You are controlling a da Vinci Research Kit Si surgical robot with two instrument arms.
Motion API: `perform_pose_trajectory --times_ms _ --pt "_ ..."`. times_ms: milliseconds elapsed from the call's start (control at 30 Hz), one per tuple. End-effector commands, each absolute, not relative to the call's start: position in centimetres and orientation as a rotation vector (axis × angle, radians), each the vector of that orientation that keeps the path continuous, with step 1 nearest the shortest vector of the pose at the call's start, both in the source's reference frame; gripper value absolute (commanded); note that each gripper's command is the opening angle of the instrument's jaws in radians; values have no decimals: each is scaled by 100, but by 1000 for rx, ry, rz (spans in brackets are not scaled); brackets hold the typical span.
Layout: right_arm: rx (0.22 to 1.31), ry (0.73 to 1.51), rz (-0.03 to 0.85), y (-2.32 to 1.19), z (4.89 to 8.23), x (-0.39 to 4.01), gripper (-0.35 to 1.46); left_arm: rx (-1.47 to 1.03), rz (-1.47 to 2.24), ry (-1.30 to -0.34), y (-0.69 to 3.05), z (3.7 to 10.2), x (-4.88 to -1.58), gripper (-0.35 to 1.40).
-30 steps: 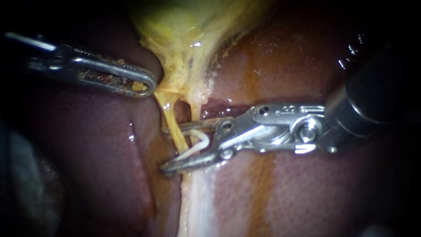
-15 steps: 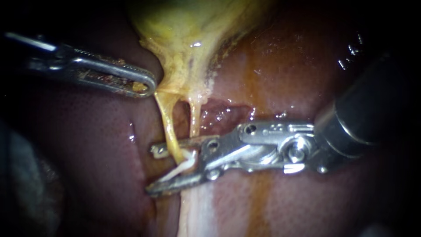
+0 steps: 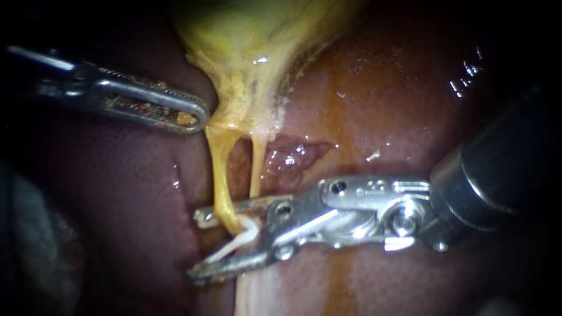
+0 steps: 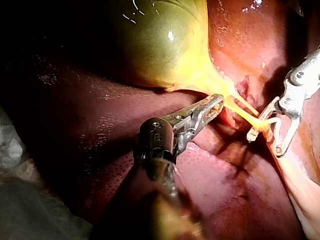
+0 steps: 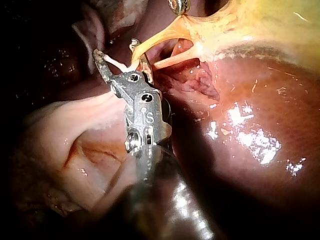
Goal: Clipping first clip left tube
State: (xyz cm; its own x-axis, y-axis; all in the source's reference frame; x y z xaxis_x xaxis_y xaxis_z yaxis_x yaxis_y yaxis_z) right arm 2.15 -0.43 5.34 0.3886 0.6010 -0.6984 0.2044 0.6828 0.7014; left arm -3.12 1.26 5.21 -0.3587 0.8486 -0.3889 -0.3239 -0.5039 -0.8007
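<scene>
Right instrument (image 3: 198, 246): jaws stand wide apart and carry an open white clip (image 3: 237, 240) seated between them, a leg against each jaw. The clip is not yet closed.

Change noted over the last second: measured against the tissue, these jaws have travelled down the tubes, away from the gallbladder, and further across. The left tube (image 3: 216, 175) now sits deeper between them, at the mouth of the clip, where a second ago it lay nearer the jaw tips. The gap between the jaws looks unchanged.

Right tube (image 3: 256, 167): runs down behind the upper jaw. The right wrist view suggests it passes beside the jaws, not within them.

Left instrument (image 3: 196, 117): jaws closed on the neck of the gallbladder (image 3: 246, 41), position unaltered, keeping both tubes taut over the liver (image 3: 380, 105).

Assessment: placement looks near complete. Closing the clip remains, once it is confirmed that only the left tube lies inside
</scene>
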Motion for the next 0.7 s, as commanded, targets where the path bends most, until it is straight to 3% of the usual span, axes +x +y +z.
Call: perform_pose_trajectory --times_ms 33,367,700 --pt "825 1171 298 -43 535 215 45 -1058 1939 -805 126 521 -312 -35" --pt "855 1154 333 -35 532 213 27 -1058 1939 -805 126 521 -312 -35" --pt "905 1122 395 -30 533 207 -16 -1058 1939 -805 126 521 -312 -35"
